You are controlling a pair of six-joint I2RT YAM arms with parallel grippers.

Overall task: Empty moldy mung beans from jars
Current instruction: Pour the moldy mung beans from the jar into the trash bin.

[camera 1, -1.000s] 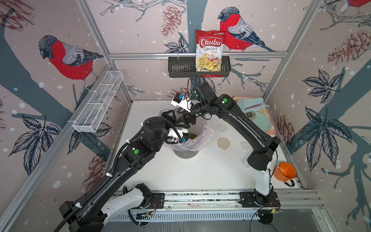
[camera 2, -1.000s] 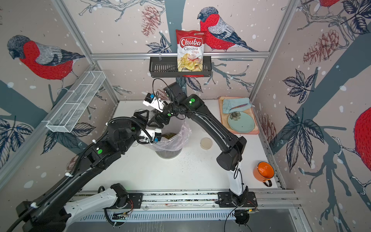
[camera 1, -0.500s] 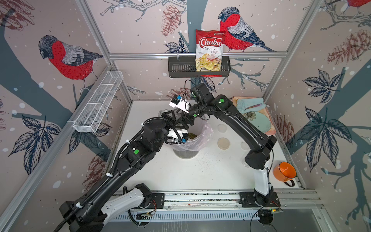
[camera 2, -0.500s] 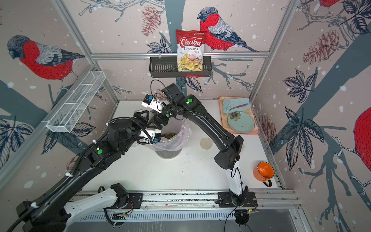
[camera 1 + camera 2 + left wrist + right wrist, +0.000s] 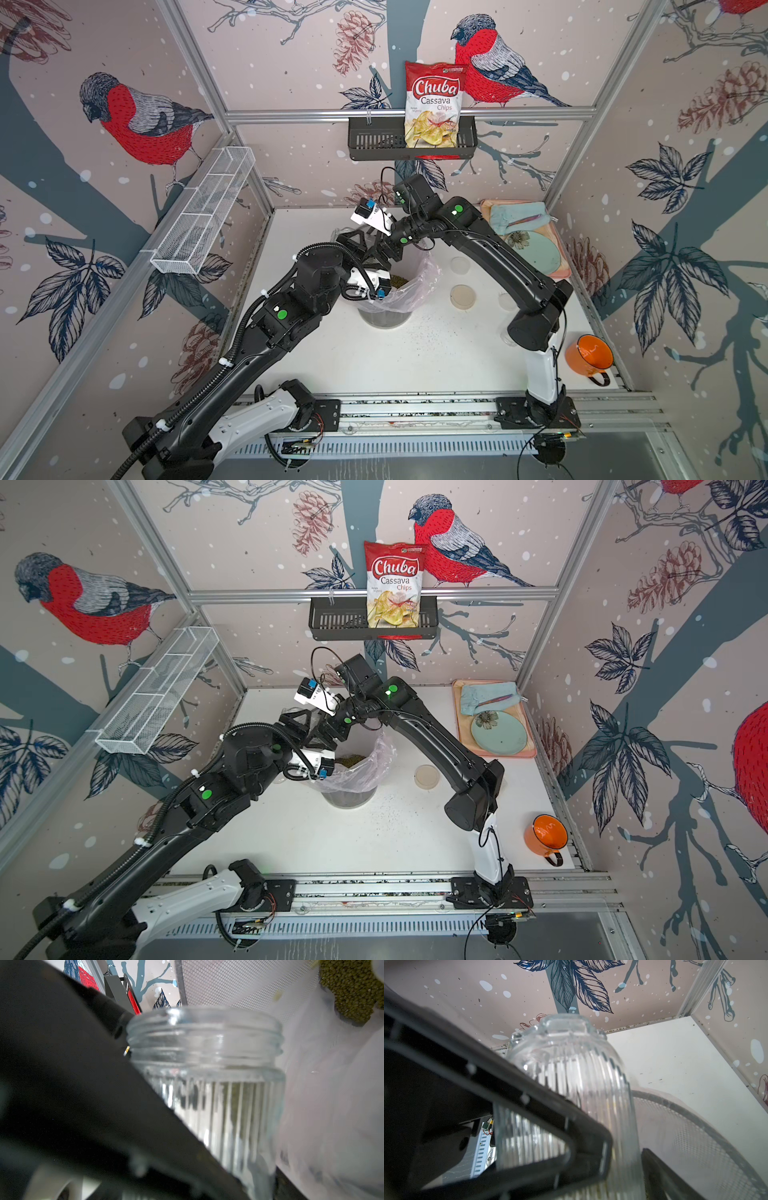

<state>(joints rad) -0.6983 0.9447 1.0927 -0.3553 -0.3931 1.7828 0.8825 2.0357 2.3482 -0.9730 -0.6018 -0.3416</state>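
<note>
**Ribbed jar tipped over the lined bin**

Over the pink-lined mesh bin point(image 5: 384, 321) at mid-table, a ribbed glass jar point(image 5: 207, 1084) hangs with its mouth toward the mung beans point(image 5: 351, 991) heaped in the liner. It looks nearly emptied. The left gripper point(image 5: 354, 245) clasps it, jaws wide. The right gripper point(image 5: 384, 255) straddles its base, and whether it grips cannot be told. The pour seems finished, so the next move calls for carrying the jar clear and setting it upright.

Bright, even overhead light in both top views; casts only soft, faint shadows on the white tabletop point(image 5: 374, 357). Bows the silver aluminium frame posts point(image 5: 198, 68) toward the edges. Goes soft at close range in the wrist views; throws white glints off the ribbed clear glass jar point(image 5: 207, 1088).
</note>
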